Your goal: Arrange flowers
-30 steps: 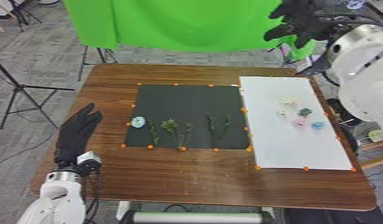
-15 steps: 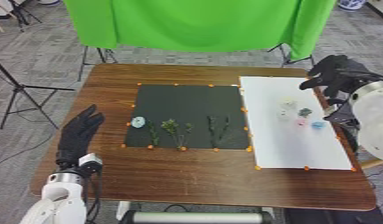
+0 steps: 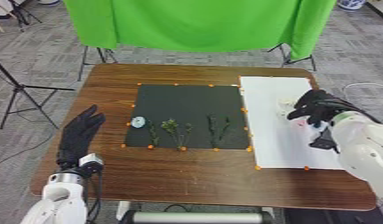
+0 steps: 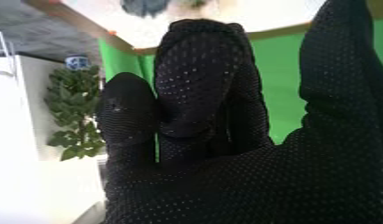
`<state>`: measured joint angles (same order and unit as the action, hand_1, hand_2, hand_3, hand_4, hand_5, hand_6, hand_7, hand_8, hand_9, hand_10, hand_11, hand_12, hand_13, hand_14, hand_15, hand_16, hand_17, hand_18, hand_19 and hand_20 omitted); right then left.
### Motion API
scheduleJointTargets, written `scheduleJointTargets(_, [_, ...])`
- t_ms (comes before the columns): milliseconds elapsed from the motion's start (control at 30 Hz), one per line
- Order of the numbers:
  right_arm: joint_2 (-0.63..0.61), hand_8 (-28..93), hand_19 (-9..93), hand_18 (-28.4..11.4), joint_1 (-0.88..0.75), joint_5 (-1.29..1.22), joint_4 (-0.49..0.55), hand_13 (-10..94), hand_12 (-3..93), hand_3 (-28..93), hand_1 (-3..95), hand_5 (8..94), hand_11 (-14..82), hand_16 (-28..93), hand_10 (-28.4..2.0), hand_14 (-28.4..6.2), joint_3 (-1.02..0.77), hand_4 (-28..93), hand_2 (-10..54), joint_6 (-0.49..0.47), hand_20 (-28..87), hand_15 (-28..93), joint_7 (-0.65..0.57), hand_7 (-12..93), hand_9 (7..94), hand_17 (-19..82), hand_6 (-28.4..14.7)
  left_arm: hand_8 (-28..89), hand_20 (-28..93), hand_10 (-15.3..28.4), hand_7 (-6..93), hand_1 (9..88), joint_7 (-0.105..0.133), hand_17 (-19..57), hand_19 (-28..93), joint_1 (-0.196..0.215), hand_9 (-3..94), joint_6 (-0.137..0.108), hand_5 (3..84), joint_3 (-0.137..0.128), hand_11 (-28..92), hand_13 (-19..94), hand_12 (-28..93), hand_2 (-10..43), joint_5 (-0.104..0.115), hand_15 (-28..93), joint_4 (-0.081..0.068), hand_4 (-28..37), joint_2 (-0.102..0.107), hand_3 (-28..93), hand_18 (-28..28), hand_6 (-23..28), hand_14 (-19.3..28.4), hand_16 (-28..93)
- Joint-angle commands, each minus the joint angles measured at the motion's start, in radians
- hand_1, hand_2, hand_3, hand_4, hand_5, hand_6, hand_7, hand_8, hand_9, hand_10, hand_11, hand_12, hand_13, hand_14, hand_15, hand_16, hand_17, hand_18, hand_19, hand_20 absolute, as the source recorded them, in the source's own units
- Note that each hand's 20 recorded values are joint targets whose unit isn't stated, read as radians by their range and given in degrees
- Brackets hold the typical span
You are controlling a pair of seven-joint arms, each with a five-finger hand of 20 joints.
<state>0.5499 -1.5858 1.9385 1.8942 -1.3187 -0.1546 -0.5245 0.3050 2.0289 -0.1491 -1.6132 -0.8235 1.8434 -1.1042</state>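
Over the white sheet (image 3: 276, 145) on the right, my right hand (image 3: 322, 107) hangs above the small flower heads and covers several of them. A pale flower head (image 3: 285, 102) shows beside its fingers. In the right wrist view, the right hand (image 4: 214, 175) has relaxed fingers and holds nothing, with a bluish-grey flower (image 4: 145, 6) beyond them. On the black sheet (image 3: 183, 92) lie a pale blue flower (image 3: 139, 122) and several green stems (image 3: 171, 126). My left hand (image 3: 81, 132) hangs open above the table's left side, apart from the black sheet.
Orange markers line both sheets on the brown table (image 3: 170, 175). A green cloth (image 3: 201, 25) hangs behind the far edge. A tripod (image 3: 23, 87) stands on the floor at the left.
My right hand has come down from the far right corner, toward the robot and over the flower heads on the white sheet. The left hand has stayed in place.
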Motion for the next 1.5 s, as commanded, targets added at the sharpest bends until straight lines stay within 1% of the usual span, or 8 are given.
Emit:
scheduleJointTargets(33, [0.012, -8, 93, -12.0, -0.017, 0.027, -0.056, 91, 17.9, 71, 32.6, 57.1, 11.0, 29, -13.6, -2.6, -0.008, -13, -9.5, -0.029, 44, 53, -0.036, 16, 64.4, 63, 2.6, -7, 16, 12.9, 12.2, 19.2, -0.006, 7.6, 2, 0.013, 44.9, 0.009, 44.6, 0.005, 16, 36, 11, -9.3, -0.006, 10, 0.002, -28.3, -0.014, 73, 9.6, 1.9, 14.3, 0])
scheduleJointTargets(500, [0.04, -8, 93, -12.8, -0.034, 0.015, -0.084, 90, 18.4, 71, 33.6, 57.5, 12.4, 29, -13.3, -3.1, 0.01, -14, -9.5, -0.025, 44, 53, -0.034, 16, 65.3, 62, 2.8, -7, 16, 12.8, 12.1, 19.2, -0.005, 7.6, 2, 0.016, 44.9, 0.009, 44.6, 0.009, 16, 36, 11, -9.2, -0.006, 10, 0.004, -28.3, -0.021, 73, 9.6, 1.9, 14.5, 0])
scheduleJointTargets(733, [0.046, -9, 93, -12.4, -0.037, 0.007, -0.09, 92, 18.6, 71, 41.2, 62.8, 15.7, 29, -13.1, -2.2, 0.064, -15, -9.5, 0.119, 46, 55, -0.012, 20, 71.0, 63, 3.7, -7, 16, 12.8, 12.0, 19.3, -0.01, 7.6, 2, 0.015, 44.9, 0.007, 44.6, 0.009, 16, 36, 11, -9.0, -0.007, 10, 0.007, -28.3, -0.022, 73, 9.7, 1.9, 14.5, 0])
scheduleJointTargets(800, [0.043, 1, 93, -12.1, -0.034, 0.024, -0.094, 92, 18.6, 68, 45.8, 64.8, 17.0, 29, -12.7, -1.9, 0.09, -17, -9.5, 0.187, 48, 56, -0.013, 22, 73.3, 64, 3.4, -7, 16, 12.8, 11.9, 19.5, -0.01, 7.6, 2, 0.015, 45.0, 0.006, 44.6, 0.008, 16, 36, 11, -8.9, -0.006, 10, 0.008, -28.3, -0.022, 73, 9.6, 2.0, 14.5, 0])
scheduleJointTargets(1067, [0.019, 8, 93, -11.7, 0.01, 0.092, -0.101, 94, 33.2, 64, 57.5, 77.9, 5.9, 28, -10.1, -0.6, 0.158, -17, -9.5, 0.375, 55, 59, 0.02, 28, 85.6, 67, 2.2, -7, 16, 12.9, 12.0, 19.4, -0.015, 7.6, 2, 0.028, 44.9, 0.003, 44.6, 0.003, 16, 36, 11, -8.7, -0.003, 10, 0.01, -28.3, -0.025, 73, 9.6, 2.0, 14.5, 0])
scheduleJointTargets(1233, [-0.013, 8, 93, -11.7, 0.038, 0.098, -0.038, 94, 34.3, 64, 57.8, 79.9, 5.6, 28, -9.8, -0.5, 0.126, -17, -9.5, 0.397, 56, 61, 0.034, 26, 87.6, 68, 1.6, -7, 16, 12.9, 11.9, 19.4, -0.017, 7.6, 2, 0.019, 44.9, 0.006, 44.7, 0.003, 16, 36, 11, -8.7, -0.004, 10, 0.01, -28.3, -0.017, 73, 9.6, 2.0, 14.4, 0])
scheduleJointTargets(1400, [-0.048, 9, 93, -11.7, 0.203, 0.063, 0.028, 94, 34.5, 65, 57.6, 80.4, 5.2, 28, -10.4, -0.4, 0.19, -17, -9.5, 0.375, 57, 61, 0.052, 26, 87.8, 68, 1.6, -7, 16, 12.9, 12.1, 19.4, -0.016, 7.6, 2, 0.026, 45.0, 0.002, 44.7, -0.008, 16, 36, 11, -8.7, -0.002, 10, 0.011, -28.3, -0.005, 73, 9.6, 2.0, 14.4, 0])
scheduleJointTargets(1500, [-0.042, 8, 93, -11.6, 0.415, 0.039, 0.024, 94, 34.5, 65, 57.7, 80.6, 5.0, 28, -10.7, -0.3, 0.353, -17, -9.5, 0.379, 57, 61, 0.088, 25, 87.8, 68, 1.8, -7, 16, 12.9, 12.1, 19.4, -0.018, 7.6, 2, 0.032, 44.9, -0.005, 44.7, -0.02, 16, 36, 11, -8.7, 0.002, 10, 0.009, -28.3, 0.005, 73, 9.6, 2.0, 14.5, 0])
